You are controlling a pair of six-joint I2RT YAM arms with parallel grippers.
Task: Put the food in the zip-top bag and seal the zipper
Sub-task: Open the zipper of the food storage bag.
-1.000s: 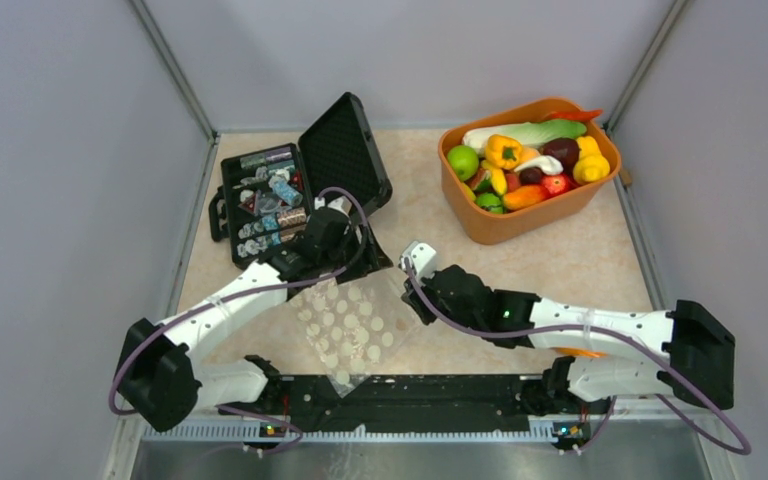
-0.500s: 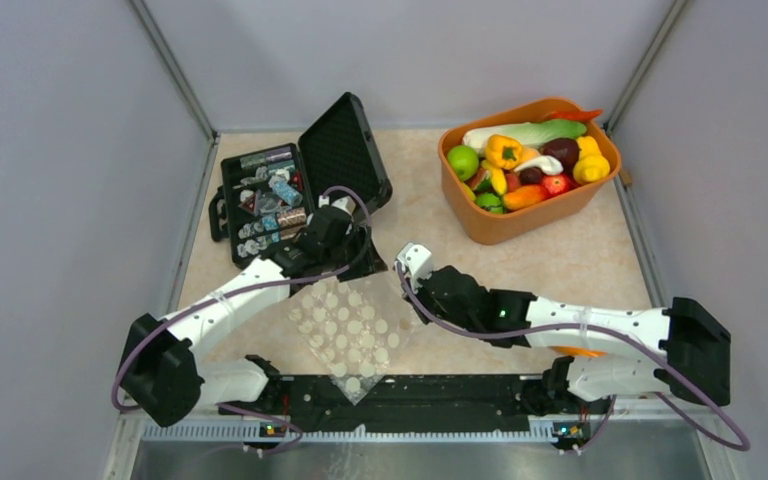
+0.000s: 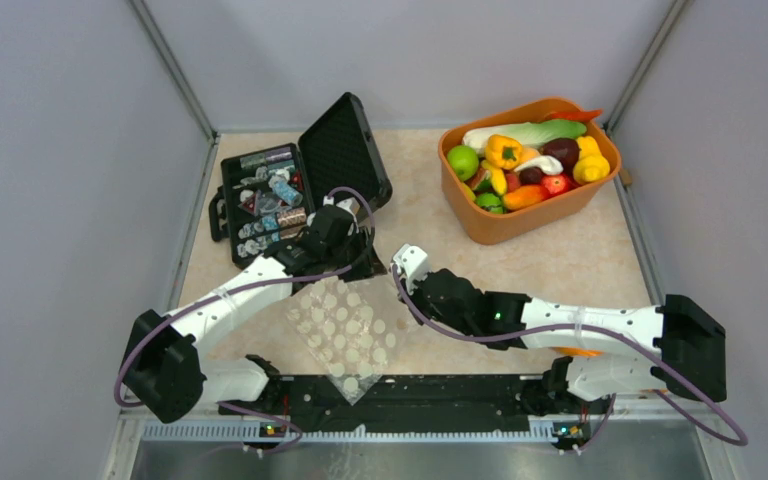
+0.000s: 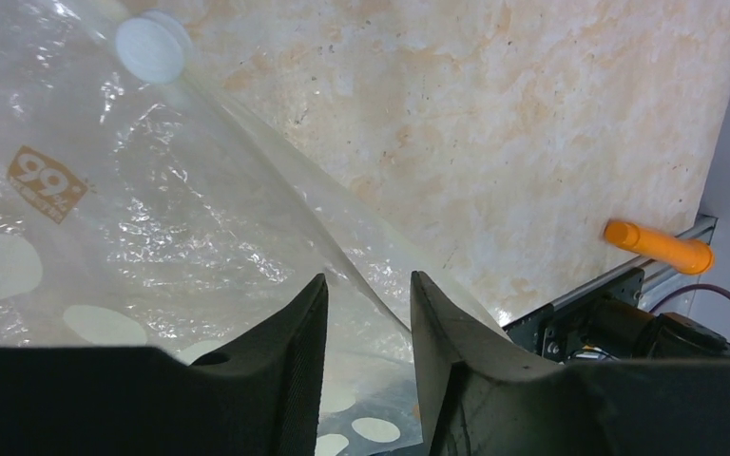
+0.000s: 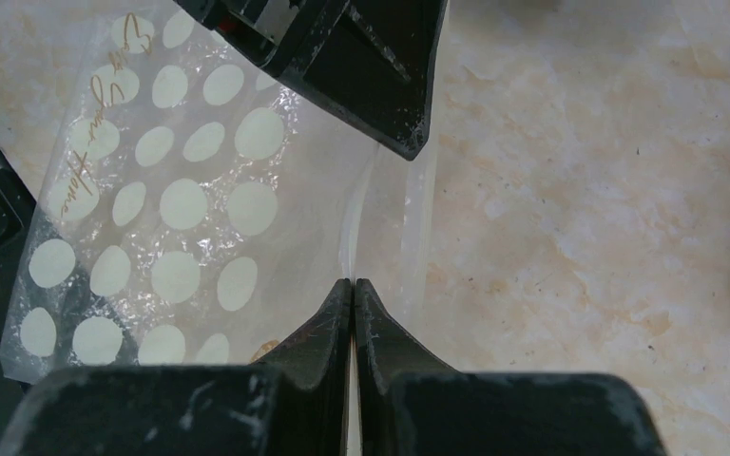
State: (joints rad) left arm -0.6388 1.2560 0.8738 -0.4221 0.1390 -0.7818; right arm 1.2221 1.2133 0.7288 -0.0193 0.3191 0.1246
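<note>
Both hands are at the zip-top bag point(image 5: 181, 209). The right hand point(image 5: 353, 282) has its black ribbed fingers pressed fully together, and they pinch the thin clear edge of the bag. The pinch is just at the zipper point(image 5: 418, 228), a straight transparent strip that runs away from the fingertips. To the left of this hand the bag spreads out as a crinkled shiny film with round white dots and some gold writing.

The left hand point(image 4: 369, 280) has its fingers a narrow gap apart. A fold of the film crosses this gap, and I cannot tell if the pads touch it.

Under both hands is the bench point(image 5: 608, 190), beige and mottled like stone. The food point(image 3: 525, 165), glossy plastic pieces in yellow, green, red, orange and purple, lies heaped in a rounded orange tub point(image 3: 500, 228), well beyond the right hand. Just beyond the left hand stands an open black case point(image 3: 345, 150) with a foam-lined lid.
</note>
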